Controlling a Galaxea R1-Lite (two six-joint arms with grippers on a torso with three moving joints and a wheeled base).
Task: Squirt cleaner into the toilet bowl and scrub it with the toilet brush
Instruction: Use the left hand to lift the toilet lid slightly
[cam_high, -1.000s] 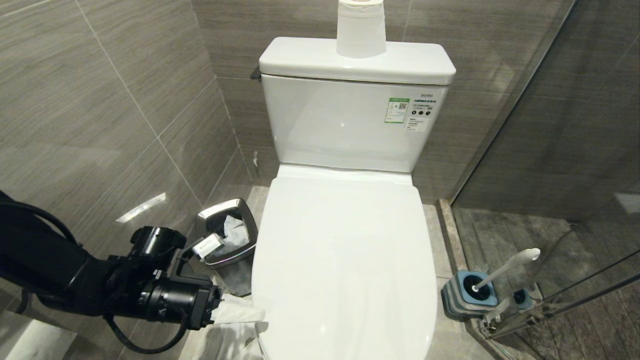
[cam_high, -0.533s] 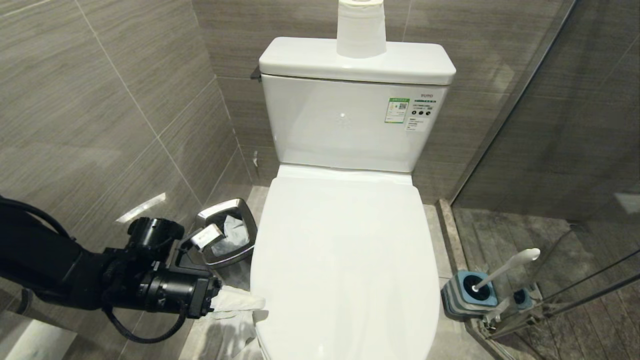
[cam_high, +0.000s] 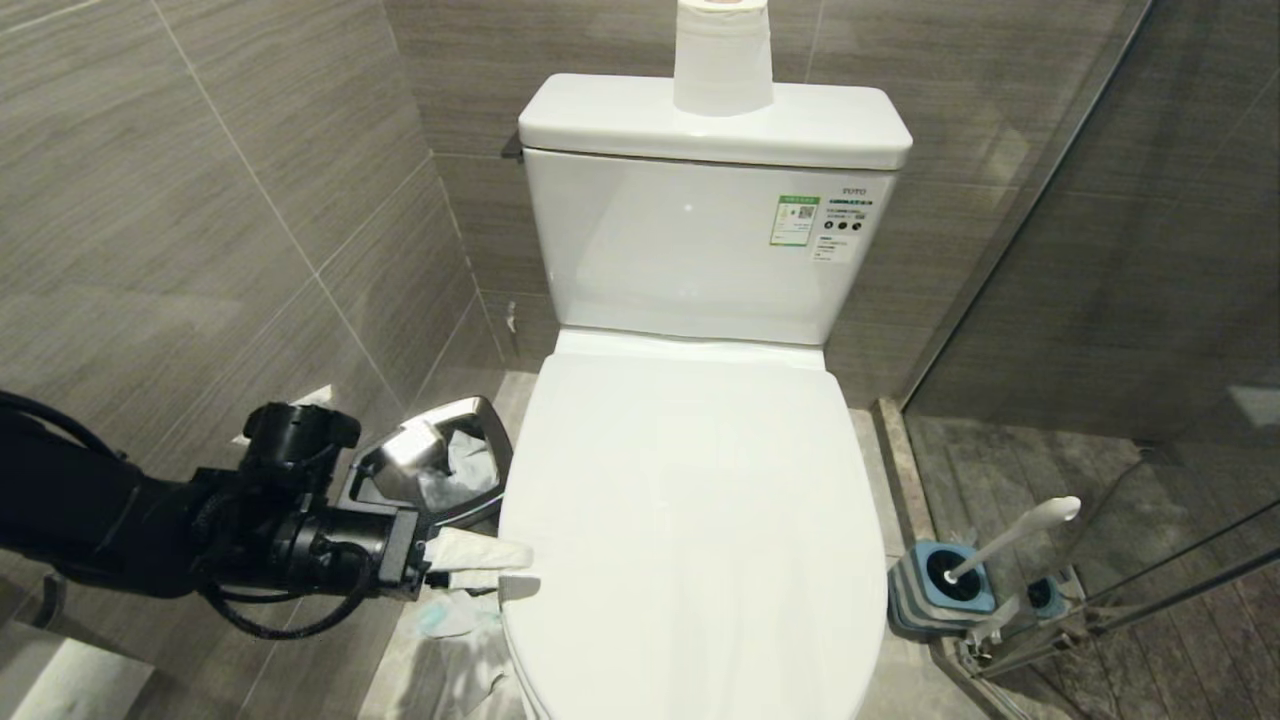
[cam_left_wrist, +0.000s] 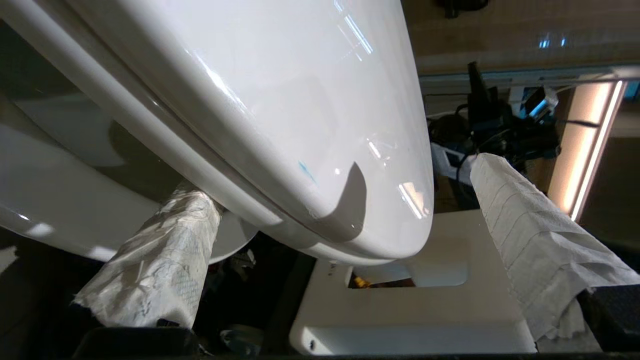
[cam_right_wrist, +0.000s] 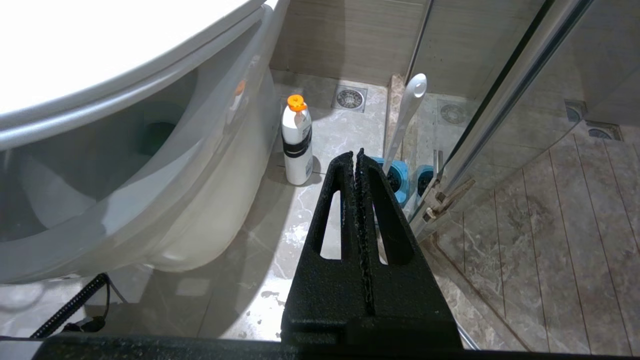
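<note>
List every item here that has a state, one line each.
toilet lid: partly raised.
left hand: open, paper-wrapped fingers straddling the lid's edge.
right hand: shut, empty.
toilet brush: standing in its holder.
cleaner bottle: upright, capped.
waste bin: open, paper inside.

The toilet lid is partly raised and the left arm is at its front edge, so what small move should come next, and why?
Probably close the left pincer on the lid edge, then lift further. The lid is partly raised off the bowl, and the open, paper-wrapped fingers straddle its front rim, one below and one above. The cleaner bottle and the brush stand untouched on the floor, and the right pincer is shut and idle.
</note>
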